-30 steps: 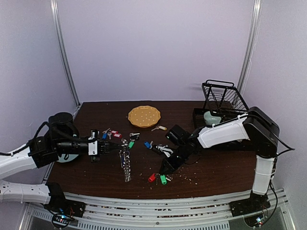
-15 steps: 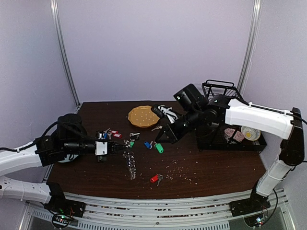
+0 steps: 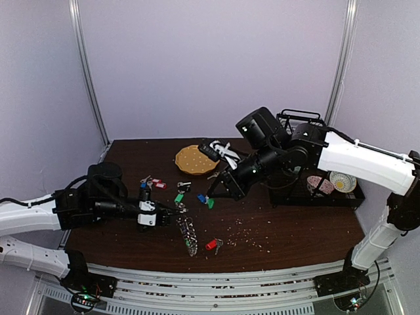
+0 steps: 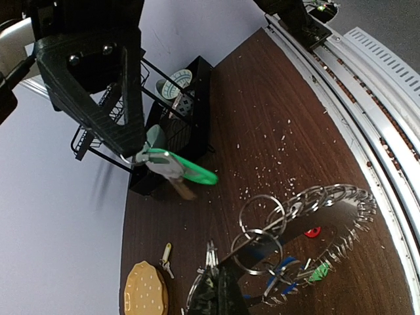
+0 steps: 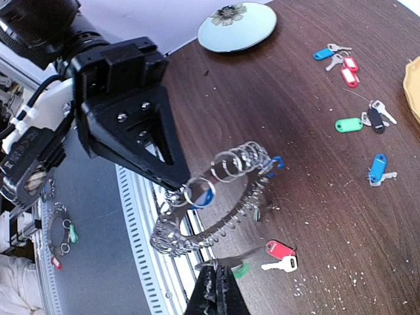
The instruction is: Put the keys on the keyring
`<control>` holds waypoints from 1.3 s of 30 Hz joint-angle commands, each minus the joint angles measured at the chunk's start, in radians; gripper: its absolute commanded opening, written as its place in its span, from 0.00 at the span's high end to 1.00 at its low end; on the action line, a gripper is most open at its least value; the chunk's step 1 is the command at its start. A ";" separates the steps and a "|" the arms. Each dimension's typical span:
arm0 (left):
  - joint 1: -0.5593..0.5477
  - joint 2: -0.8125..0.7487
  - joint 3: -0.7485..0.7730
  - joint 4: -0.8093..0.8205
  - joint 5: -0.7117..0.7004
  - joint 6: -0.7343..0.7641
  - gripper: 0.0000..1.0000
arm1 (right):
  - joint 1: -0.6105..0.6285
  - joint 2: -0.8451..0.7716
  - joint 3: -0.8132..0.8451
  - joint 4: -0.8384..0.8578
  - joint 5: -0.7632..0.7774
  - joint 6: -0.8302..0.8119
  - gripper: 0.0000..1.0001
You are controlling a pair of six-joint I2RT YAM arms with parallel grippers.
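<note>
My left gripper (image 3: 168, 214) is shut on the keyring (image 3: 188, 234), a large silver wire ring fringed with small wire loops that hangs tilted just above the table. In the left wrist view my fingers (image 4: 220, 292) pinch its rings (image 4: 308, 220). My right gripper (image 3: 212, 194) is shut on a green-tagged key (image 3: 210, 203) and holds it in the air right of the keyring. In the right wrist view the pinched key (image 5: 237, 268) hangs just below the keyring (image 5: 216, 197). Loose keys lie on the table: red (image 3: 210, 244), blue (image 3: 201, 198), green (image 3: 178, 197).
A yellow-orange plate (image 3: 197, 159) sits at the back, a yellow-tagged key (image 3: 220, 175) beside it. More blue and red keys (image 3: 149, 184) lie at the left. A black dish rack (image 3: 302, 141) stands at the back right. Crumbs are scattered over the front of the table.
My right gripper has lifted the green key off the front of the table and carried it left toward the keyring. My left gripper has moved right and nearer with the keyring.
</note>
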 commanded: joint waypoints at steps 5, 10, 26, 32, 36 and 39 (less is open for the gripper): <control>-0.052 0.011 0.049 0.069 -0.118 0.104 1.00 | 0.053 0.042 0.073 -0.042 -0.016 -0.089 1.00; -0.061 0.025 0.051 0.100 -0.163 0.115 1.00 | 0.060 0.079 0.097 -0.082 -0.001 -0.089 1.00; -0.060 -0.001 0.002 0.200 -0.113 0.048 1.00 | 0.068 0.115 0.117 -0.082 0.023 -0.056 1.00; -0.014 0.027 0.027 0.186 0.174 -0.080 1.00 | 0.064 -0.111 -0.071 0.044 0.103 -0.274 1.00; -0.013 0.087 0.108 0.088 0.288 -0.122 1.00 | 0.064 -0.322 -0.298 0.247 0.187 -0.504 1.00; -0.012 0.108 0.134 0.083 0.338 -0.164 1.00 | 0.064 -0.447 -0.462 0.438 0.169 -0.718 1.00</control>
